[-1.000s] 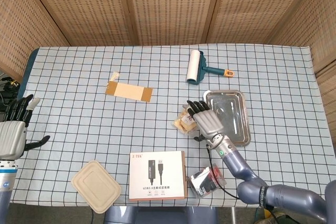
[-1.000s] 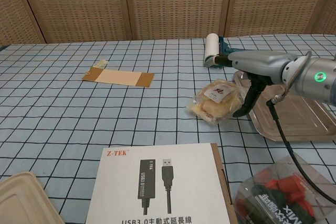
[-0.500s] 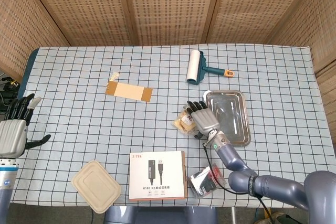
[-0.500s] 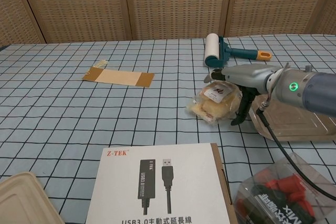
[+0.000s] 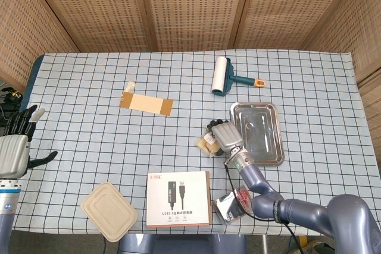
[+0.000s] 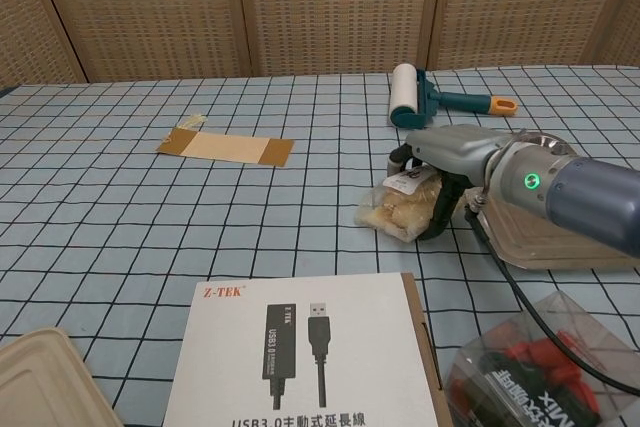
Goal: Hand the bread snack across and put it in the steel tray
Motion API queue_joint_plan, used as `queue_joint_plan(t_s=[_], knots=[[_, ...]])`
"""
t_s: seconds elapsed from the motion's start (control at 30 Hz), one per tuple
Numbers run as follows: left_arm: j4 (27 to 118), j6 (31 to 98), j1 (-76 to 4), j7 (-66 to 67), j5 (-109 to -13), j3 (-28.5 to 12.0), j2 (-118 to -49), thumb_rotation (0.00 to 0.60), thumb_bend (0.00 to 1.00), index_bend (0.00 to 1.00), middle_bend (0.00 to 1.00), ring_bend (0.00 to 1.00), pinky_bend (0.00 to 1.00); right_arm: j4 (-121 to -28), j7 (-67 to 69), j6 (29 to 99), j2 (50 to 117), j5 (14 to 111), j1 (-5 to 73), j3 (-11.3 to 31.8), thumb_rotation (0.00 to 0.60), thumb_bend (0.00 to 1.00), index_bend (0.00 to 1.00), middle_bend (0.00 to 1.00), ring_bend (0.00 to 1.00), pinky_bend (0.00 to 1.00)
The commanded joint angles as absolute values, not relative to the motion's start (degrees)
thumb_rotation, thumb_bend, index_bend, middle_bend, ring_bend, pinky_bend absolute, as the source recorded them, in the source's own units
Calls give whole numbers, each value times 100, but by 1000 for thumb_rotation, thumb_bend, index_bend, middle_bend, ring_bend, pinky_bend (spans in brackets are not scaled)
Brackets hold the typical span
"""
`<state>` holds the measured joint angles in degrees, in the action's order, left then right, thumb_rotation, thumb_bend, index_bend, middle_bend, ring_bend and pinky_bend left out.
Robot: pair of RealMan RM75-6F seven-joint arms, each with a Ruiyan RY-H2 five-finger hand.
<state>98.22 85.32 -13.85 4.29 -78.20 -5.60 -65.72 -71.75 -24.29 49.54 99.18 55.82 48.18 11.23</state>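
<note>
Chest view showed my right hand [image 6: 452, 162] clamped over the snack [image 6: 402, 209] on the tabletop, just beside the tray [image 6: 560, 237]. Left hand [image 5: 15, 150] idle, fingers spread. Grasp step; a lift would be needed next.

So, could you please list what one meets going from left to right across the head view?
Left hand → beige lid → cardboard strip → Z-TEK box → bread snack under the right hand → steel tray.
</note>
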Motion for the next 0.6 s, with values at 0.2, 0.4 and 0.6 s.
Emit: queue_joint_plan(t_s=[0.2,0.4,0.6], knots=[[9840,8505,-1351,444,-7867,-585,-6574,600,97,0,0,0,0,-7922,-2395,5486,9392,5910,4684,1302,600,142,598,396,321,496],[9863,8503,-1323,496,-7906,-604,-6581,600,100,0,0,0,0,-8298,-2357,5781,8828,5794,4457,1446,600,142,594,392,321,495],[9867,8455,-1310,566,-7874,-634,-6600,600,101,0,0,0,0,-8074,-2078,5766,8407,5432,4122,1432,600,142,590,385,321,492]])
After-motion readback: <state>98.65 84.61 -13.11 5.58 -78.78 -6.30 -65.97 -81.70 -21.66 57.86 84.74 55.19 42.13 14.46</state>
